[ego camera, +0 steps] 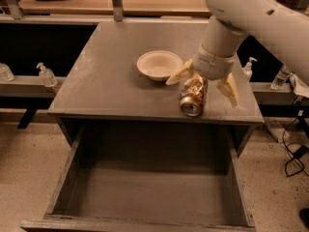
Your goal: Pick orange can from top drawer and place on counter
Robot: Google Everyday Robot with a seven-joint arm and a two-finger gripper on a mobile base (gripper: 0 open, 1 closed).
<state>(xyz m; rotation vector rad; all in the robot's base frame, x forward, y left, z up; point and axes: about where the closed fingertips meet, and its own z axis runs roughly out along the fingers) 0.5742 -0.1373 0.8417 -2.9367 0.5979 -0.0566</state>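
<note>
Robot lab or test bay, speckled floor point(24, 149), loose cables point(294, 153), sanitiser bottles point(47, 75) alongside, gripper point(203, 83) low over grey desk point(111, 81).

Only one camera watches. It stands high before the open top drawer point(145, 192), quite near, and looks steeply down across it to the worktop point(106, 81) behind. The claw point(202, 92) hangs in the right part of the view, over the worktop's front edge, fingers spread.

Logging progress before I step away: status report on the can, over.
Pincer open, straddling orange can on counter. Can on its side near front edge, out of top drawer. White bowl close beside pincer.
</note>
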